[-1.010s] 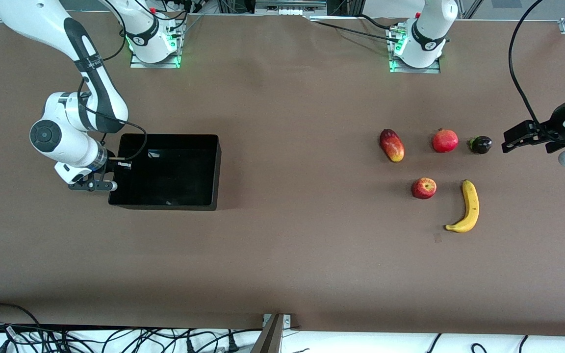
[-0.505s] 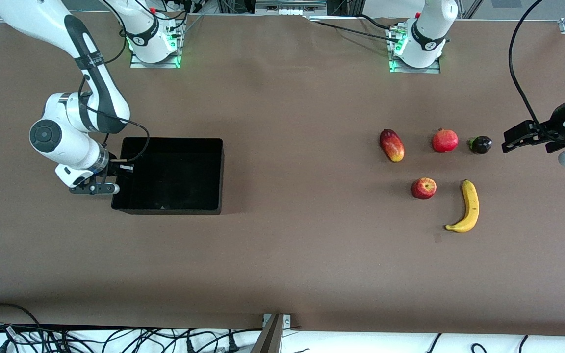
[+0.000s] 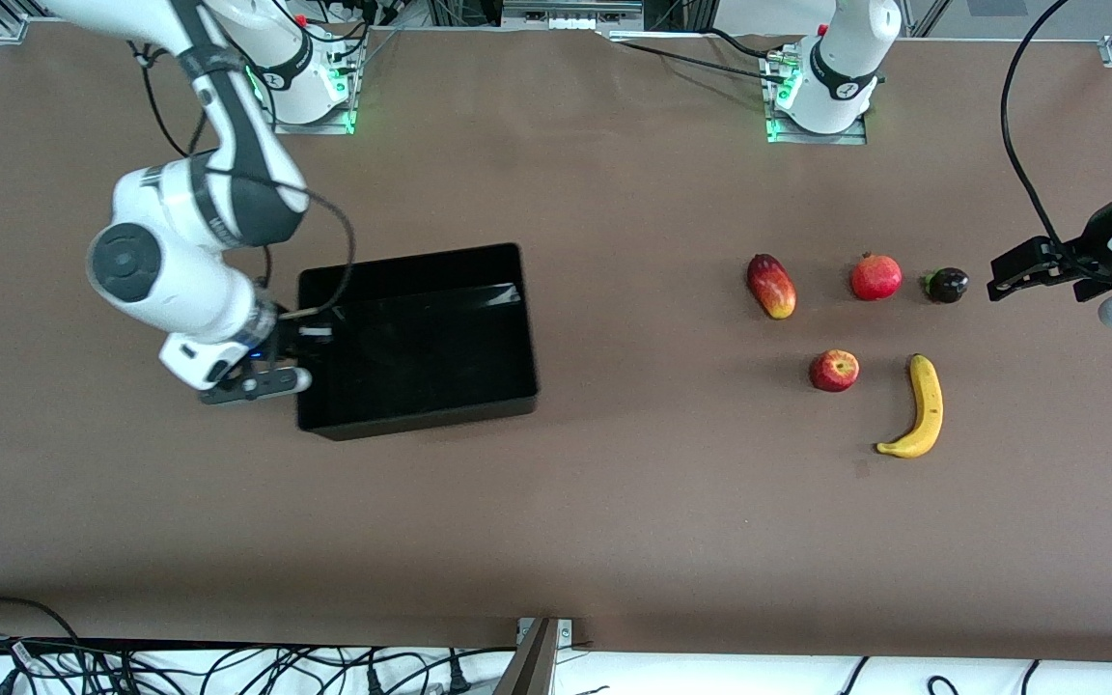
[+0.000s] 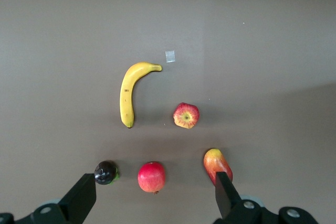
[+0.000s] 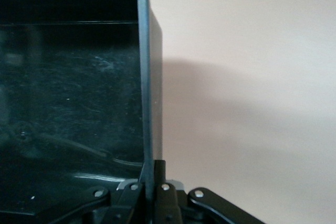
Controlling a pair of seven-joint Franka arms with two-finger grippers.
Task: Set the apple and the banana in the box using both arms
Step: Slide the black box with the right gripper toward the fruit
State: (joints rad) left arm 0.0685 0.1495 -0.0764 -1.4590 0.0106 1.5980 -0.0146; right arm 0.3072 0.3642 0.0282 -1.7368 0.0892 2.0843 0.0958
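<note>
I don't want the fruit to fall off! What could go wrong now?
The right gripper pinches just one wall of the box, so the box could slip out or swing crooked while being carried. The apple and banana lie at the left arm's end of the table, apart from the box. The left gripper, open over the fruit, might grab the pomegranate or mango, which are red too.
</note>
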